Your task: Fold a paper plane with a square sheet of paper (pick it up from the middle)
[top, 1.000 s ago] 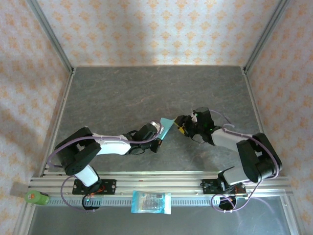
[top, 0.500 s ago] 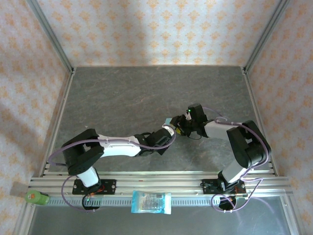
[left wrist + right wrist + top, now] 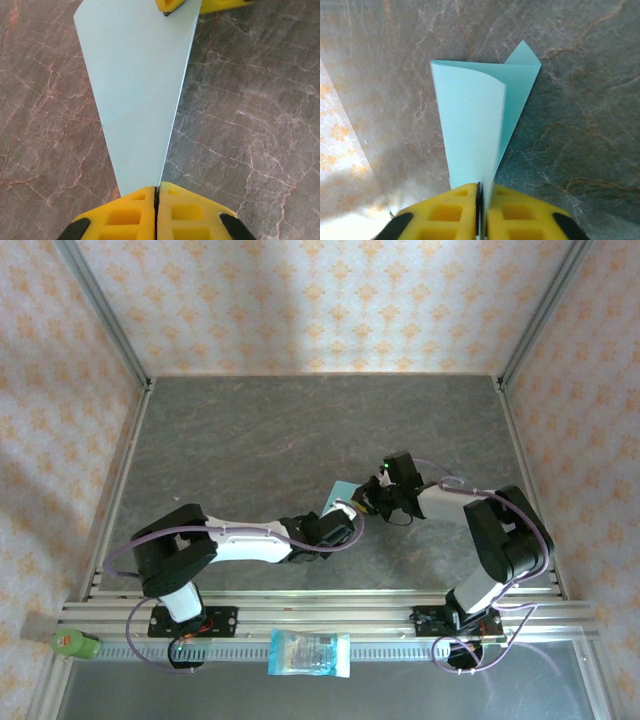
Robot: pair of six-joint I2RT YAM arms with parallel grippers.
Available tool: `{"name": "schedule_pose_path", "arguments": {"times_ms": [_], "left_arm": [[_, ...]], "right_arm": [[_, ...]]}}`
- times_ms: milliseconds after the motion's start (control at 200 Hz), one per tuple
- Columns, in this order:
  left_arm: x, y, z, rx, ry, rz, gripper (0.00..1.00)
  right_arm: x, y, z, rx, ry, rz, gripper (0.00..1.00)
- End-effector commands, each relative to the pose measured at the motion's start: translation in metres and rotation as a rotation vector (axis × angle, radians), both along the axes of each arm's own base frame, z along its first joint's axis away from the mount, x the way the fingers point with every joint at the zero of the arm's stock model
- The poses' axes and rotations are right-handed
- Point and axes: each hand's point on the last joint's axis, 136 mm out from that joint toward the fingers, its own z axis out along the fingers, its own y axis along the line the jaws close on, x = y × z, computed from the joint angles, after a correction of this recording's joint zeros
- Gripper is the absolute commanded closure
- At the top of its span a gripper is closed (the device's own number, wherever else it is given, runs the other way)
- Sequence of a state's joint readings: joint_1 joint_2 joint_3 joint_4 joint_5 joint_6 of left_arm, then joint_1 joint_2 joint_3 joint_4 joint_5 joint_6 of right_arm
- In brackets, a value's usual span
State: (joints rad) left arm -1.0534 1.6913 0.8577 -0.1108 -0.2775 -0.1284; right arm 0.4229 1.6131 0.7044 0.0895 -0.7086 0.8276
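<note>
While both pairs of yellow fingers are pressed together, L gripper (image 3: pixel 157 192) pinches the narrow tip of the thin light teal-blue folded paper triangle (image 3: pixel 135 95), which widens straight ahead of it. R gripper (image 3: pixel 480 189) pinches the opp. wide end, one flap curling, over grey marbled tabletop (image 3: pixel 260 125).

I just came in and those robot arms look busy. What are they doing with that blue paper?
The two arms are folding a paper plane. The left gripper is shut on the narrow tip of the folded teal paper, and the right gripper is shut on its wide end. They hold it between them near the middle of the grey table. The paper is creased into a long pointed shape with one curled flap, and it does not look finished yet.
</note>
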Motion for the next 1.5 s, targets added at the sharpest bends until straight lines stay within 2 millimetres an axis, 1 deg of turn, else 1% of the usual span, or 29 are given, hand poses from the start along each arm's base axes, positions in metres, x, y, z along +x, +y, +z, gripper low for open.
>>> {"name": "schedule_pose_path", "arguments": {"times_ms": [0,80,255,480,581,656,751,1091,1206,1306,1496], "left_arm": [[0.002,0.001,0.002,0.06,-0.028,-0.009,0.87],[0.002,0.001,0.002,0.066,-0.033,-0.014,0.81],[0.004,0.006,-0.001,0.098,-0.049,0.003,0.75],[0.006,0.009,-0.001,0.116,-0.074,0.021,0.72],[0.007,0.009,0.0,0.114,-0.082,0.024,0.72],[0.007,0.008,0.002,0.108,-0.086,0.024,0.76],[0.008,0.006,0.004,0.1,-0.09,0.023,0.79],[0.011,-0.001,0.018,0.048,-0.12,0.028,0.76],[0.011,-0.001,0.017,0.05,-0.122,0.029,0.77],[0.012,0.0,0.013,0.07,-0.12,0.032,0.81],[0.012,-0.001,0.016,0.052,-0.122,0.032,0.82]], "right_arm": [[0.002,0.004,0.007,0.011,-0.019,0.014,0.94],[0.002,0.004,0.009,0.019,-0.024,0.011,1.0],[0.002,0.005,0.012,0.028,-0.029,0.014,1.0],[0.0,0.005,0.013,0.031,-0.029,0.018,1.0],[-0.001,0.005,0.013,0.031,-0.031,0.02,1.0],[-0.002,0.005,0.013,0.032,-0.029,0.021,1.0],[-0.002,0.004,0.012,0.03,-0.027,0.018,1.0],[-0.002,0.005,0.01,0.031,-0.023,0.02,1.0],[-0.002,0.005,0.01,0.031,-0.023,0.021,1.0],[-0.002,0.005,0.009,0.03,-0.023,0.019,1.0],[-0.003,0.004,0.008,0.026,-0.019,0.017,1.0]]}}
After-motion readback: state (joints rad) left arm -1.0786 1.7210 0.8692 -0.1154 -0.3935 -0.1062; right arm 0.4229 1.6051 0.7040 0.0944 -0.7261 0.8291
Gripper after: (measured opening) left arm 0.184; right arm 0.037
